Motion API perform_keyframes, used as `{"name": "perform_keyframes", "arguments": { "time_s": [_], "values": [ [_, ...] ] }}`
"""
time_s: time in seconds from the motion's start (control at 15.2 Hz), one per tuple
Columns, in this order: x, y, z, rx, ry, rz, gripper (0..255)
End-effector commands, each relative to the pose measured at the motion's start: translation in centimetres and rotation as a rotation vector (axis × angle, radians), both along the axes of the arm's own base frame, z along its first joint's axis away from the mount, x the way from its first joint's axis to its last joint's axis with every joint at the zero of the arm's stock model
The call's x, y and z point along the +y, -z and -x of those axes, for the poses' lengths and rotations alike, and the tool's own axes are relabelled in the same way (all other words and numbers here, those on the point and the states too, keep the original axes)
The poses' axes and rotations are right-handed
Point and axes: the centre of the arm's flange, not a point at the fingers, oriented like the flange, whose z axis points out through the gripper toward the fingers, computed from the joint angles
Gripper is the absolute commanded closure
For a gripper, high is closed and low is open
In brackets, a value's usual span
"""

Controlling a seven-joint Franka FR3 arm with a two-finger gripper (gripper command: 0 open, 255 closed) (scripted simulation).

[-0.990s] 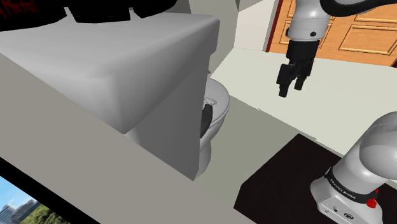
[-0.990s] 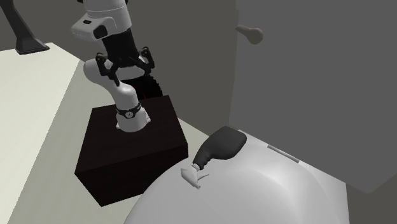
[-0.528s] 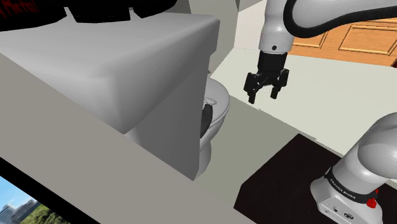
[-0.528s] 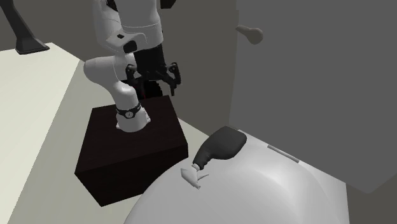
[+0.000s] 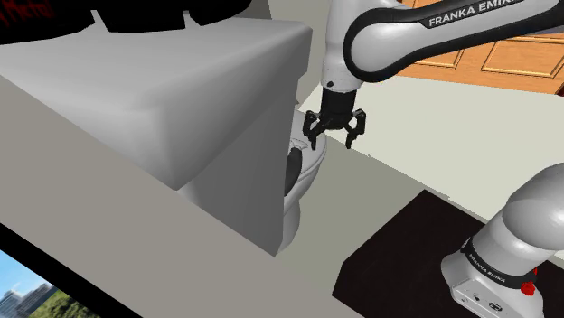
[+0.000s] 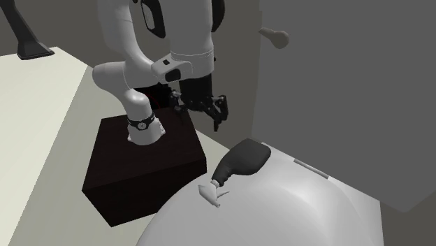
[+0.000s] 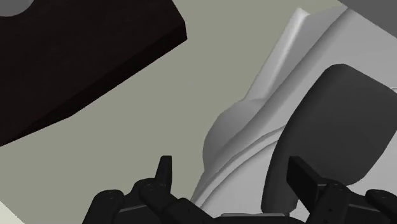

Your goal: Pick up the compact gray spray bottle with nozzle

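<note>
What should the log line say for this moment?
gripper: open, empty | spray bottle: dark gray, lying on toilet lid, untouched | position: gripper above lid's edge, apart from bottle | grasp: not yet made

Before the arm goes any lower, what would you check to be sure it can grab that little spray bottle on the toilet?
1. Fingers apart: ok. The gripper is open and holds nothing.
2. Target found: ok. The dark spray bottle lies on its side on the toilet lid.
3. Bottle between the fingers: not ok. It sits off towards one finger.
4. Way down clear: ok. Nothing stands between gripper and bottle.
5. Bottle steady on the curved lid: cannot tell.
</note>
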Motion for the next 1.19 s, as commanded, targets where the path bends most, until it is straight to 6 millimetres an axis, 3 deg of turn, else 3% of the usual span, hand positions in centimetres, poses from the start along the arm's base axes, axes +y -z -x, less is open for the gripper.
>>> {"name": "perform_keyframes", "arguments": {
  "time_s": [0.0, 0.46, 0.92, 1.12],
  "values": [
    [1.2, 1.5, -2.1, -0.013, 0.076, 0.008, 0],
    [3.9, 4.8, -9.7, -0.055, 0.321, 0.046, 0],
    [3.9, 8.5, -9.7, -0.055, 0.321, 0.046, 0],
    [3.9, 8.8, -9.7, -0.055, 0.321, 0.046, 0]
  ]
}}
